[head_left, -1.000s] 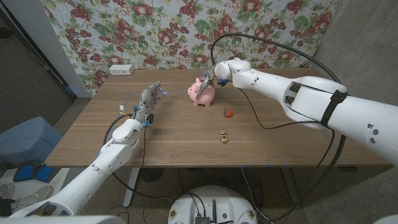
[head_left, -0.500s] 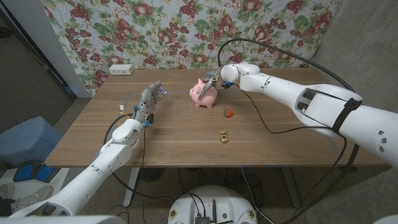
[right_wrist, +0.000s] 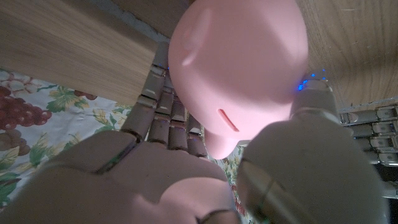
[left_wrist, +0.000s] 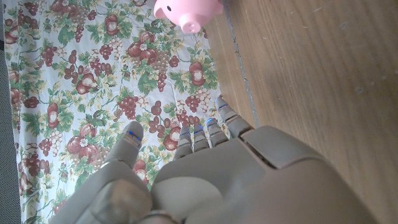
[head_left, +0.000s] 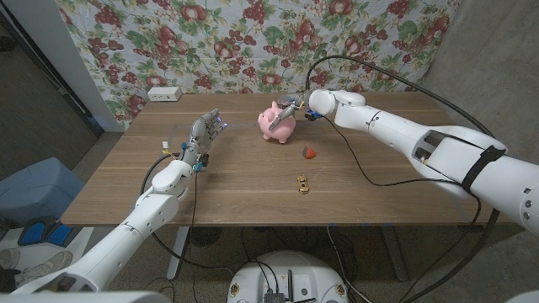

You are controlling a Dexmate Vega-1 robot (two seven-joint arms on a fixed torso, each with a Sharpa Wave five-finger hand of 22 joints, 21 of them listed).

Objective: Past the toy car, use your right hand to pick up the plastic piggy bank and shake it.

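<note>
The right hand (head_left: 295, 107) reaches across the far side of the brown wooden table (head_left: 244, 181) and is closed around the back of the glossy pink plastic piggy bank (head_left: 275, 124). In the right wrist view its fingers (right_wrist: 163, 102) curl along one flank of the piggy bank (right_wrist: 239, 68) and the thumb presses the other flank, with the coin slot facing the palm. From the head view I cannot tell whether the bank's feet touch the table or hang just above it.

Nearer the robot than that hand, a small red rounded object (head_left: 309, 152) lies on the wood, and beyond it, closer still to the robot, sits the small yellow toy car (head_left: 301, 183); both are apart from the bank and from each other.

The left hand (head_left: 203, 135) stands well to the left of the bank, holding nothing, fingers (left_wrist: 205, 132) extended and slightly apart, pointing toward the fruit-patterned cloth backdrop (head_left: 253, 42). A white rectangular box (head_left: 163, 94) sits at the table's far edge beyond that hand.
</note>
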